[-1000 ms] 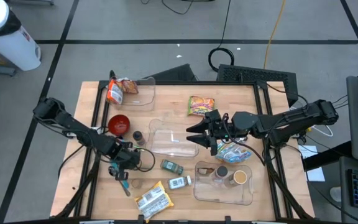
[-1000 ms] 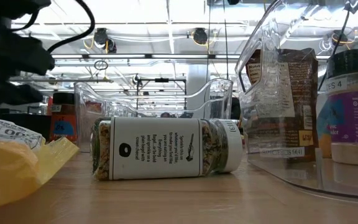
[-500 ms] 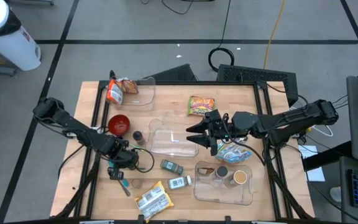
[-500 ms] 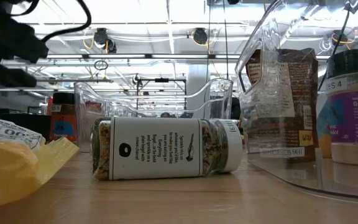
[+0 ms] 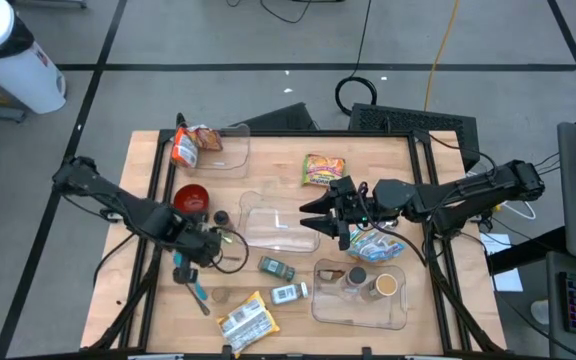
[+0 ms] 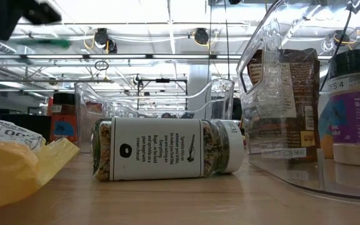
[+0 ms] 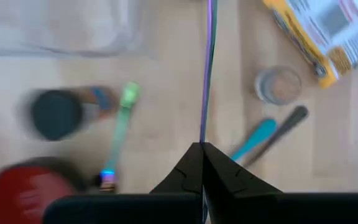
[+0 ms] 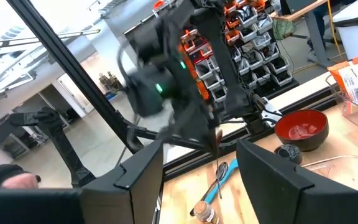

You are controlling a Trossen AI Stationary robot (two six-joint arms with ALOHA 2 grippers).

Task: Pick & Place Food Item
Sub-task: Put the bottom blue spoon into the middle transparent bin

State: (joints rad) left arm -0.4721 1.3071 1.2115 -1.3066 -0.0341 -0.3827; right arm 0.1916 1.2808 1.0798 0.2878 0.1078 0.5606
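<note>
Food items lie scattered: a white-labelled spice jar point(image 5: 288, 293) point(image 6: 167, 149) on its side, a green-labelled jar point(image 5: 276, 267), a yellow packet point(image 5: 245, 320) point(image 7: 328, 31), a dark-lidded jar point(image 5: 221, 218) point(image 7: 58, 113), and a snack bag point(image 5: 325, 168). My left gripper point(image 5: 204, 246) point(image 7: 202, 154) hovers shut above the table between the red bowl point(image 5: 191, 198) and the spoons; a thin purple line runs out from its tips, and I cannot tell what it is. My right gripper point(image 5: 314, 218) point(image 8: 201, 149) stands open and empty over a clear container point(image 5: 268, 225).
A blue spoon point(image 5: 193, 290) point(image 7: 253, 140) and a dark spoon point(image 7: 284, 124) lie near the front left, beside a small round jar point(image 7: 278, 84). A clear bin point(image 5: 360, 318) holding jars sits front right. An orange bag point(image 5: 185, 145) lies in a back-left tray.
My left gripper has lifted and shifted slightly right and toward the back, rising out of the low view's left side. The right arm has not moved.
</note>
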